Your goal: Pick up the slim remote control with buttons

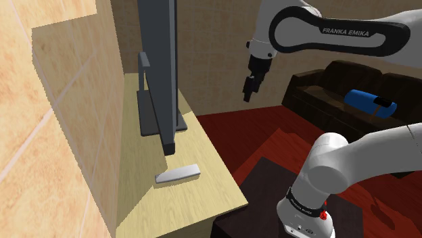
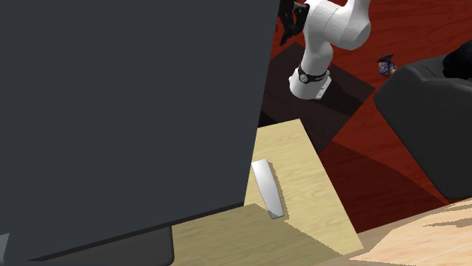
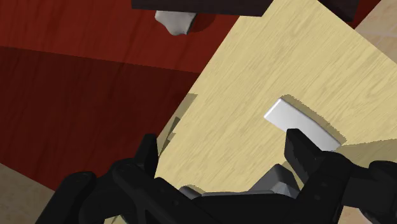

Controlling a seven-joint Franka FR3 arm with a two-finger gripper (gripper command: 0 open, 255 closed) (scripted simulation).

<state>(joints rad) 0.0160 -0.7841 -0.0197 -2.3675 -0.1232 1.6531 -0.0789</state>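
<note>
In the shoulder view we see a dark screen (image 1: 159, 61) standing on the wooden table (image 1: 203, 196). The grey remote (image 1: 177, 174) lies flat near its base. Further right the tool (image 1: 248, 94) hangs high, well apart from the remote, fingers spread and empty.

Light wood tabletop (image 1: 209, 196) along tan tiled wall (image 1: 54, 101). Dark grey flat screen (image 1: 157, 61) upright on its foot at far end. Red floor (image 1: 243, 128) right of it; dark sofa (image 1: 318, 84) beyond, blue object (image 1: 368, 101) lying on it.
</note>
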